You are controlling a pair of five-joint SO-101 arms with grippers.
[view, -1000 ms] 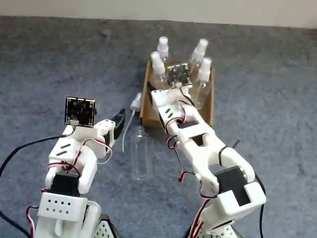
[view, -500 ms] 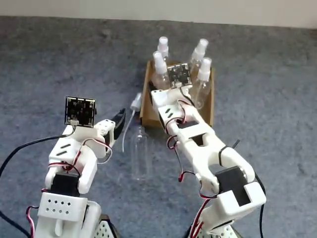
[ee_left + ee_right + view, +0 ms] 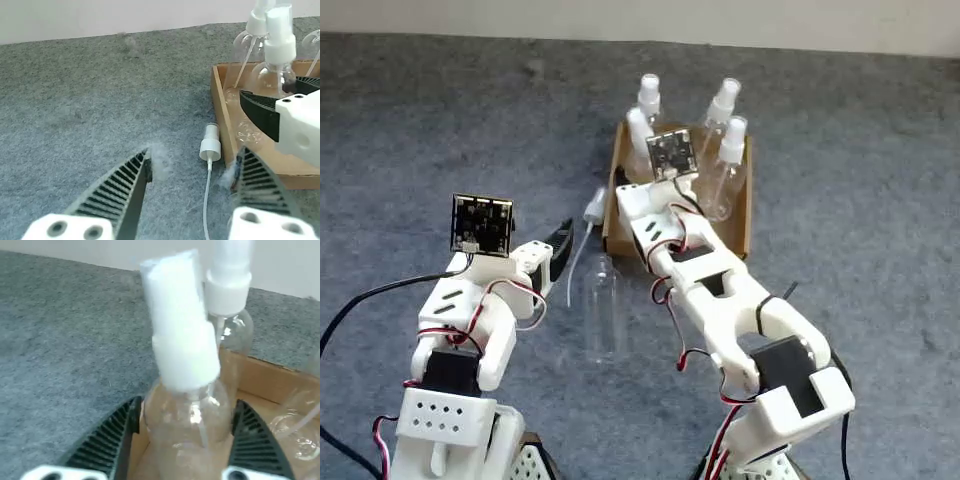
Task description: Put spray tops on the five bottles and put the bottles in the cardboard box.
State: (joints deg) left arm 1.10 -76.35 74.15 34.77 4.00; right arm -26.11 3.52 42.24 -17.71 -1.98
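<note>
While your right gripper point(image 3: 187, 407) stands inside the shallow brown cardboard box point(image 3: 614, 225), which sits toward the middle of the far edge of the grey carpeted surface point(image 3: 440, 120), its black ribbed fingers point(image 3: 112, 437) lie against both sides of a clear plastic bottle with a white spray top point(image 3: 182, 365). That bottle's round body fills the gap between them. It leans a little, and its base is down in the box by the left wall. Three more clear bottles with white spray tops point(image 3: 724, 105) stand upright in the box, past the gripper and toward the right wall. Your left gripper point(image 3: 192, 155) hangs over the carpet left of the box and apart from it, its fingers spread wide with nothing between them. From its wrist view you see the loose white spray top with a thin dip tube point(image 3: 210, 145) lying on the carpet ahead of the fingertips. It is within the line of the gap but closer to the finger on the box side, and it touches neither. It rests just outside the box's left wall, its tube trailing toward the near edge. A clear plastic bottle with no top point(image 3: 602, 310) lies on its side on the carpet between your two arms, neck toward the box's near-left corner and near the tube's end. You cannot tell from these views whether the two touch.
</note>
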